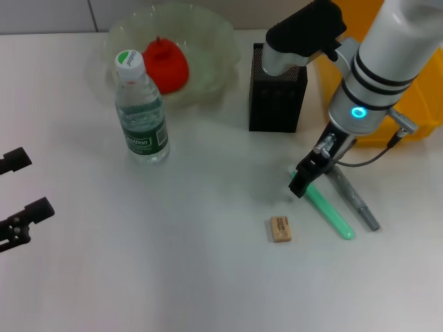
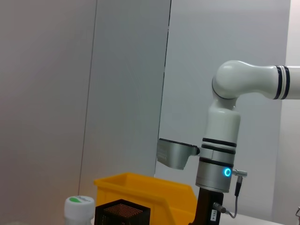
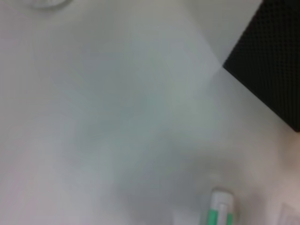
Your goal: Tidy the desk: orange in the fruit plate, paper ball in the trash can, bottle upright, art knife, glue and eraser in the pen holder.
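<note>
Count, ref. pen holder [image 1: 277, 93]: 1 bottle [image 1: 140, 111], 1 fruit plate [image 1: 216, 36] w/ 1 red fruit [image 1: 166, 64] in it; 1 yellow bin [image 1: 415, 104]; in front: 1 eraser [image 1: 280, 229], 1 green glue stick [image 1: 331, 208], 1 grey art knife [image 1: 355, 200].

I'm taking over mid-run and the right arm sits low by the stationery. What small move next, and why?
Probably lower the right tool the last bit and close on the upper end of the green glue stick. It hangs right over that end, the stick lies flat on the desk beside the grey art knife, and the black pen holder stands close behind.
</note>
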Controlling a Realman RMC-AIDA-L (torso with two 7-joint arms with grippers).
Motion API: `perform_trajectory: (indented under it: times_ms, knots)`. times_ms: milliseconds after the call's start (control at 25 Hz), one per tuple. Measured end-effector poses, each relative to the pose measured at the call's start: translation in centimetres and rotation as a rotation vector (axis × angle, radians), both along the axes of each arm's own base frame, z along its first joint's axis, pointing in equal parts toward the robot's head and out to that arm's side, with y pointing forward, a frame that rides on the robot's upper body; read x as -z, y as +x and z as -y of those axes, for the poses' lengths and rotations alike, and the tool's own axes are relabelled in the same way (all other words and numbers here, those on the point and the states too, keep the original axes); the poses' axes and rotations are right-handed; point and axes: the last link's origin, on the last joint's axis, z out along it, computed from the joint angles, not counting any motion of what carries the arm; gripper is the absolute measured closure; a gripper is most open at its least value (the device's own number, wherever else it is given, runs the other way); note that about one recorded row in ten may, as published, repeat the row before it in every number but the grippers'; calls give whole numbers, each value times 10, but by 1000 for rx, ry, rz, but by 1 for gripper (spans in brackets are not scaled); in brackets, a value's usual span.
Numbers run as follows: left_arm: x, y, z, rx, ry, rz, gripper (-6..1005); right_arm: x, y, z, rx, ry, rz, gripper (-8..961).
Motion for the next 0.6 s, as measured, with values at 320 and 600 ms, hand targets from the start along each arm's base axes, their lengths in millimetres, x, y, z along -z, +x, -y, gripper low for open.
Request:
perform_trajectory:
  times_ms: [320,600]
  knots:
    - [0,0,1,0,0,0,187,5,-3,1,-8,-6,-23,405]
    - [1,0,1,2,-3,2,187,6,-1,1,0,-10,-9,497]
